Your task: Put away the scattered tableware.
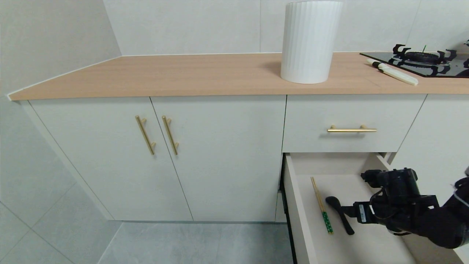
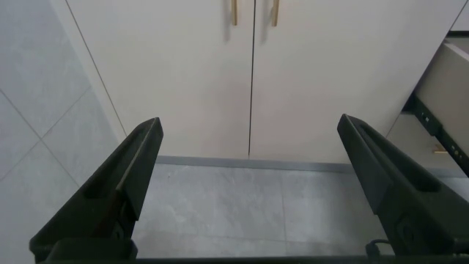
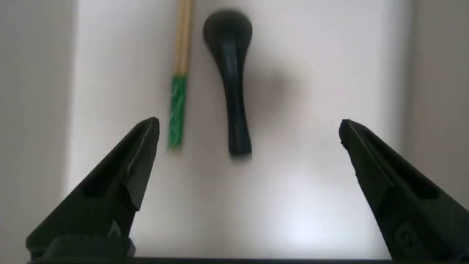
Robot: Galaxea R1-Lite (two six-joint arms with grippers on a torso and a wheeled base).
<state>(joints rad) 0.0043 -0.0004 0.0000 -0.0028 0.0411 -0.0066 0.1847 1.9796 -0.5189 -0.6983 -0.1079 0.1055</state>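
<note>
A pair of wooden chopsticks with green ends and a black spoon lie side by side on the floor of the pulled-out drawer at the lower right. My right gripper hangs open over the drawer, just right of the spoon, with nothing between its fingers. In the right wrist view the spoon and chopsticks lie beyond the open gripper. My left gripper is open and empty, low before the cabinet doors. A white-handled knife lies on the counter beside the stove.
A tall white ribbed container stands on the wooden counter. The gas stove is at the far right. A shut drawer with a gold handle sits above the open one. Two cabinet doors are shut on the left.
</note>
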